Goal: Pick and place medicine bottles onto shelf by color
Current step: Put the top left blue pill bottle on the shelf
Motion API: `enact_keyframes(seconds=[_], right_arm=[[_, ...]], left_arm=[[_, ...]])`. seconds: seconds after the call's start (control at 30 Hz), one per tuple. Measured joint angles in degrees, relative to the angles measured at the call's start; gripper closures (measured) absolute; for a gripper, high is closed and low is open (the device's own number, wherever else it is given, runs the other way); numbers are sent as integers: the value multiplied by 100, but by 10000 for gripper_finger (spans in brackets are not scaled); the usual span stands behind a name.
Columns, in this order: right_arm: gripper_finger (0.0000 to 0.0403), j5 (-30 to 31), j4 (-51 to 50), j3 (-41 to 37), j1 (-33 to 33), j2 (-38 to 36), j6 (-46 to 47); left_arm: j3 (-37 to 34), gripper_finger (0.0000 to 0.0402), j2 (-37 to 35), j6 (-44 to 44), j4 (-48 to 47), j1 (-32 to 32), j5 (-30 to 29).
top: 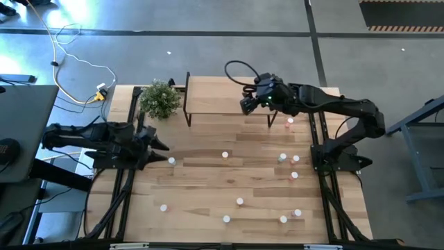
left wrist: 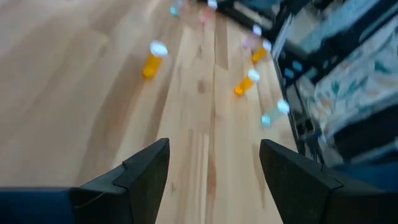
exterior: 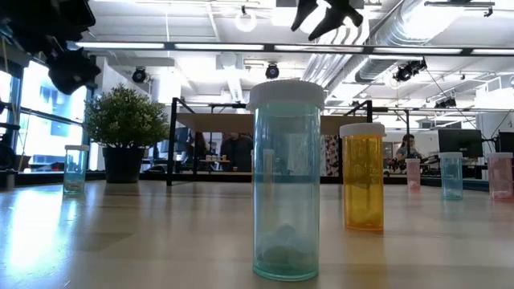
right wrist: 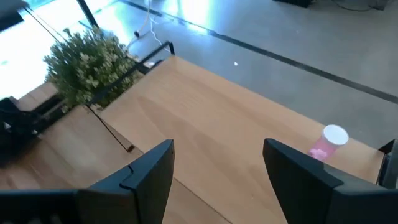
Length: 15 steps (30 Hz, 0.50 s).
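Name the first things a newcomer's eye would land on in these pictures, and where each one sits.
In the low view a pale green bottle stands upright close to the camera, an orange bottle just behind it. From above, white-capped medicine bottles dot the table, and a potted plant sits by the shelf. The right gripper, open and empty, hangs over the shelf; the left gripper, open, waits at the table's left edge.

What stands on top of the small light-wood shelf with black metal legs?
One pink medicine bottle with a white cap stands near a corner of the light-wood shelf. The open right gripper hovers above the board. The board's near edge, behind the gripper's fingers, is hidden.
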Motion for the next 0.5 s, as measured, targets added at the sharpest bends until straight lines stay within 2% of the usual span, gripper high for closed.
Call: enact_keyframes(seconds=[0.17, 0.3, 0.4, 0.5], right_arm=[[164, 29, -34, 0, 2, -277, -143], [164, 50, -134, 0, 2, -465, -321], [164, 54, -284, 0, 2, -579, -434], [164, 56, -435, 0, 2, -653, -526]], left_arm=[[-2, 163, 502, -315, 15, -480, -278], [3, 163, 785, -630, 850, -777, -430], [260, 163, 987, -653, 1204, -936, -446], [713, 163, 1202, -653, 973, -1059, -554]])
